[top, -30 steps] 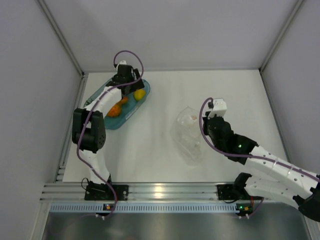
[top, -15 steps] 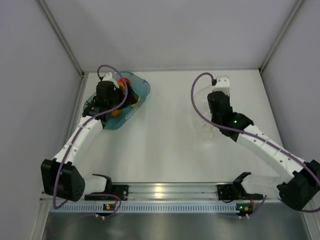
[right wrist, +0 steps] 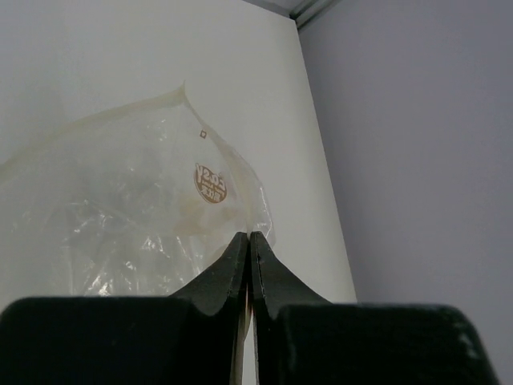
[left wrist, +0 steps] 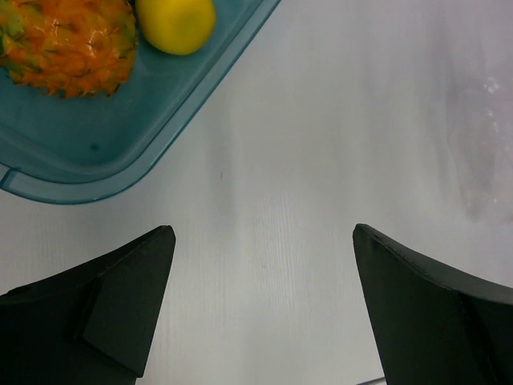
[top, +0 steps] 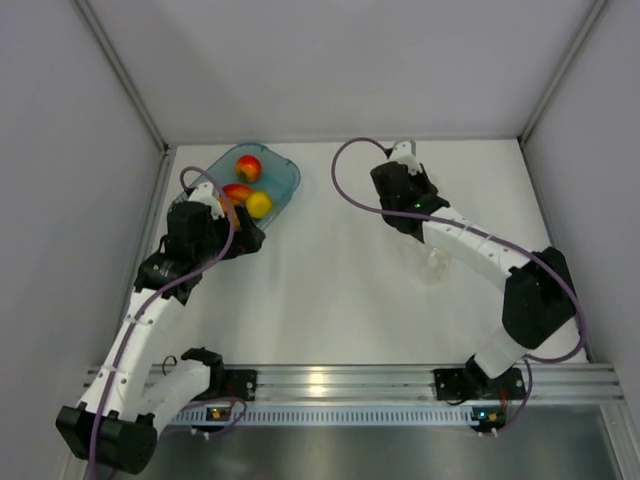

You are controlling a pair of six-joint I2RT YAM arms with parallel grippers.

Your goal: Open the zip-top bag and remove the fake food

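Pinching film of the zip-top bag (right wrist: 136,200), the right gripper (right wrist: 250,235) was closed; the left gripper (left wrist: 263,234) stood spread, empty. The slick film might have slipped free under tension.

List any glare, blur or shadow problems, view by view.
Top external: even light, glare streak on the aluminium rail. Left wrist: sharp, small highlights on the pineapple. Right wrist: glints on the zip-top bag, its label too blurred to read, dark fingers silhouetted.
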